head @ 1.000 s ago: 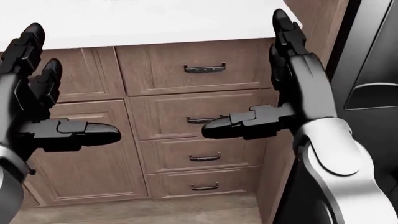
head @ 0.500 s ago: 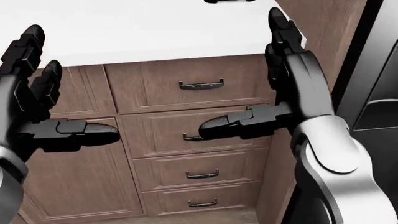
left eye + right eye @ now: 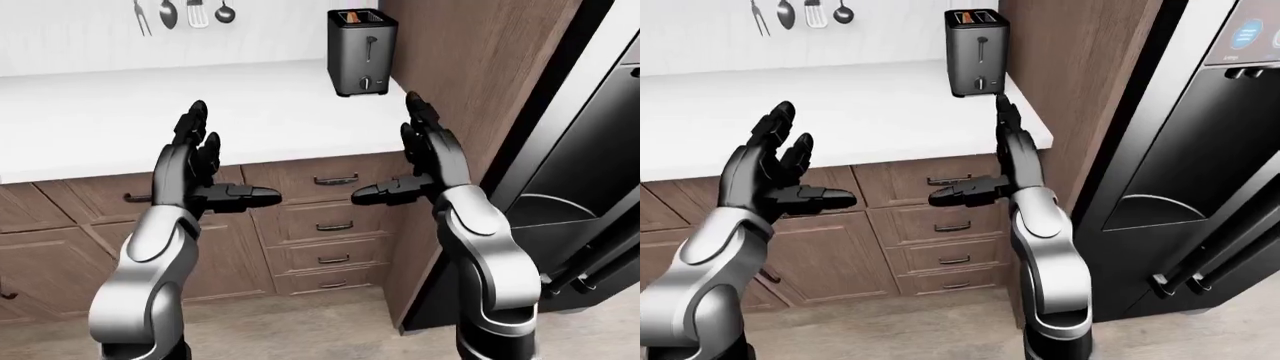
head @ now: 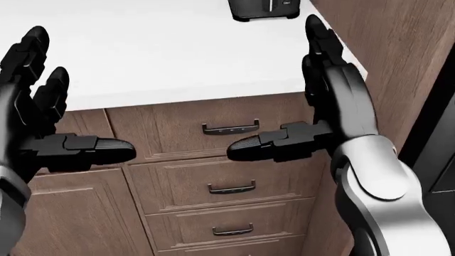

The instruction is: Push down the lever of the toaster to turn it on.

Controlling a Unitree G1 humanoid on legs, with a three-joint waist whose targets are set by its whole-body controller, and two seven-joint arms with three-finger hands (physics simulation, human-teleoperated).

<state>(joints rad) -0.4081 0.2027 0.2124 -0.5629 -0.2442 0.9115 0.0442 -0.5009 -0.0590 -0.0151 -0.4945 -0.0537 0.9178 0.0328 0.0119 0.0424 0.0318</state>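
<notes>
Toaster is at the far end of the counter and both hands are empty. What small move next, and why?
Probably keep moving forward, bringing the right hand toward the toaster. Its lever slot faces the robot, and that open hand hangs below it, short of the counter edge, nearer than the left hand.

No legible text anywhere. Toaster [image 3: 361, 51] carries a small pale mark near its base, seen in the head view, too blurred to read. Refrigerator [image 3: 1200, 172] shows a blue-lit panel [image 3: 1249, 33] at top right of the right-eye view; only indistinct icons, no readable characters.
</notes>
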